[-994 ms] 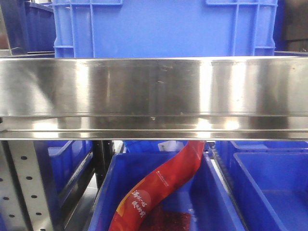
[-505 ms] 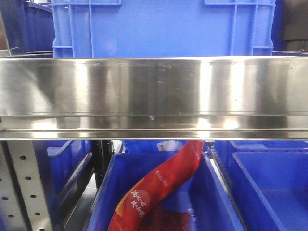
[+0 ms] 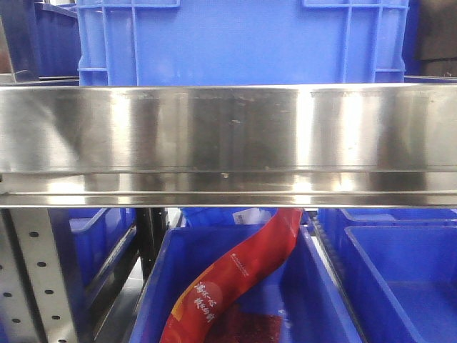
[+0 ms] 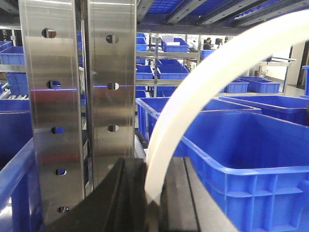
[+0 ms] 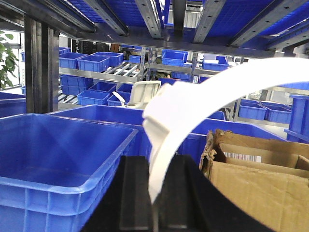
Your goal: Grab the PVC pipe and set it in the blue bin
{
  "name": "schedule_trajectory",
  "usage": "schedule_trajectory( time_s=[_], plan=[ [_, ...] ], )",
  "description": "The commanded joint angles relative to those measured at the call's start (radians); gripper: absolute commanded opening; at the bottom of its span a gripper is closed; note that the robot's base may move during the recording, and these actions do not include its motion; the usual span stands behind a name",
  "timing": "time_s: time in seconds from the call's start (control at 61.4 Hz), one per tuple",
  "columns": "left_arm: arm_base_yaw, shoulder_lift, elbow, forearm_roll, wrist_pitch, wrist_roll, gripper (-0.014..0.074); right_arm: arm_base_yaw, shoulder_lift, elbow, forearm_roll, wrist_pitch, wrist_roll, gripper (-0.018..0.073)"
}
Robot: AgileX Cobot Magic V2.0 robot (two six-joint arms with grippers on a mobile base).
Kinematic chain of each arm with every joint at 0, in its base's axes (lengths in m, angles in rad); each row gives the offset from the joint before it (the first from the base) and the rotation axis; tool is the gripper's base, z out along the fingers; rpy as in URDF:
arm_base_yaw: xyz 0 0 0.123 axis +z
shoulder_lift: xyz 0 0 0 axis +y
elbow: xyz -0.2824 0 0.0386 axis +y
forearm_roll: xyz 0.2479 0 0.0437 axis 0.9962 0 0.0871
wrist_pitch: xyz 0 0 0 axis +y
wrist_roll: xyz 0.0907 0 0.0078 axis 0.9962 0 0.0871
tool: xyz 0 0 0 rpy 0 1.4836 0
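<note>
Front view: steel shelf rail [image 3: 228, 143] runs across mid-frame, with a blue crate [image 3: 243, 43] sitting on top of it. Under the rail is a lower bin [image 3: 321, 300] with a red packet [image 3: 235, 275] curving up out of it. Another bin [image 3: 400, 279] sits just beside it on the right, and a perforated post [image 3: 28, 271] stands at left. No arm or pipe shows in this view. Against 1.0 s ago the crate's edges sit a touch further left in frame; against 0.5 s ago there is no visible change, and the packet lies the same way. Left wrist view: left gripper [image 4: 153, 166] has its black jaws clamped on one end of the white PVC pipe [image 4: 217, 71]. The pipe bends up from the jaws and arcs off to the upper right edge of frame, in the air and not in any bin. Steel uprights [image 4: 77, 106] with slots stand close at left, and an open blue bin [image 4: 251, 159] is at right, behind and below the arc. Right wrist view: right gripper [image 5: 155, 183] has its jaws closed on a white pipe end too. A thicker white coupling [image 5: 166, 116] sits on the pipe just above the jaws, and the pipe then arcs right. Cannot tell if it is the same length the left one holds. A near blue bin [image 5: 63, 159] is at left with nothing visible in the part shown. A torn cardboard box [image 5: 256, 183] is at right.
</note>
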Motion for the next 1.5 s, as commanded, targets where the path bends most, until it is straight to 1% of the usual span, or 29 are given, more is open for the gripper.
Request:
schedule_trajectory(
  time_s=[0.0, 0.358, 0.44, 0.505, 0.586, 0.635, 0.7, 0.782, 0.847, 0.912, 1.042, 1.156, 1.189, 1.287, 1.368, 1.417, 1.482],
  plan=[
    [-0.005, -0.004, -0.002, -0.002, -0.033, -0.005, -0.0111, -0.001, -0.005, -0.002, -0.005, -0.032, -0.002, -0.0168],
    [-0.005, 0.003, -0.002, -0.002, -0.05, -0.005, -0.0111, -0.001, -0.005, -0.002, -0.005, -0.041, -0.002, -0.0168],
    [-0.005, 0.003, -0.002, -0.002, -0.061, -0.005, -0.0111, -0.001, -0.005, -0.002, 0.0, -0.075, -0.002, -0.0168],
    [-0.005, 0.003, -0.002, -0.002, -0.077, -0.005, -0.0111, -0.001, -0.005, -0.002, 0.021, -0.066, -0.002, -0.0168],
    [-0.005, 0.008, -0.009, -0.002, -0.085, -0.005, -0.0111, -0.001, 0.006, -0.002, 0.055, -0.017, -0.002, -0.0168],
    [-0.005, 0.022, -0.026, 0.0, -0.073, -0.005, -0.0111, 0.001, 0.016, -0.002, 0.094, -0.007, -0.002, -0.0168],
    [-0.009, 0.056, -0.083, 0.002, -0.022, -0.005, -0.0111, 0.014, 0.047, -0.019, 0.142, -0.009, -0.002, -0.0168],
    [-0.036, 0.112, -0.159, 0.02, 0.032, -0.004, -0.0111, 0.052, 0.099, -0.051, 0.139, -0.009, -0.008, -0.0168],
    [-0.083, 0.162, -0.23, 0.033, 0.055, -0.002, -0.0111, 0.089, 0.15, -0.081, 0.132, -0.009, -0.017, -0.0168],
    [-0.138, 0.221, -0.285, 0.045, 0.058, -0.002, -0.0111, 0.13, 0.209, -0.117, 0.128, -0.009, -0.017, -0.0168],
    [-0.24, 0.354, -0.384, 0.045, 0.058, -0.002, -0.0111, 0.211, 0.34, -0.188, 0.128, -0.009, -0.017, -0.0168],
    [-0.293, 0.481, -0.468, 0.043, 0.058, -0.002, -0.0111, 0.279, 0.46, -0.267, 0.128, -0.009, -0.017, -0.0168],
    [-0.3, 0.514, -0.499, 0.035, 0.058, -0.005, -0.0111, 0.297, 0.495, -0.291, 0.128, -0.009, -0.017, -0.0168],
    [-0.306, 0.628, -0.589, -0.029, 0.058, -0.005, -0.0111, 0.333, 0.591, -0.356, 0.128, -0.009, -0.017, -0.0168],
    [-0.302, 0.725, -0.668, -0.076, 0.058, -0.006, -0.0111, 0.338, 0.664, -0.406, 0.135, -0.004, -0.017, -0.0168],
    [-0.302, 0.78, -0.729, -0.09, 0.059, -0.006, -0.0111, 0.338, 0.707, -0.439, 0.149, 0.001, -0.017, -0.0168],
    [-0.302, 0.847, -0.799, -0.092, 0.077, -0.006, -0.0111, 0.338, 0.758, -0.49, 0.155, 0.007, -0.017, -0.0168]
  ],
)
